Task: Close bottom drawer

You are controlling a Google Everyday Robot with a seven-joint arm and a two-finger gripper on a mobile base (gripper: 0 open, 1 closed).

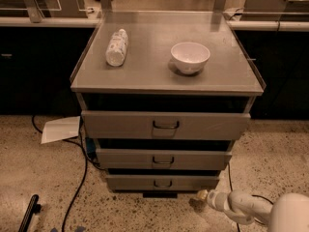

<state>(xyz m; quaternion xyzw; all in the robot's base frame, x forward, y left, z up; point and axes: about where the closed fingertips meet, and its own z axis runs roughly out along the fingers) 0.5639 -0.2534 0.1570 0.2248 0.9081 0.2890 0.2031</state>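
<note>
The bottom drawer (162,182) is the lowest and narrowest grey front of the cabinet, with a small dark loop handle (162,183) at its centre. Its front sits set back from the two drawers above it. My gripper (202,195) is low near the floor, just below the drawer's right end, at the end of my white arm (251,209) that comes in from the bottom right. It does not appear to touch the drawer front.
The mid-sized drawer (163,159) and the widest top drawer (165,125) stick out further. A white bowl (190,57) and a lying bottle (117,47) rest on the cabinet top. Black cables (77,187), a paper sheet (61,129) and a dark tool (29,213) lie on the floor at left.
</note>
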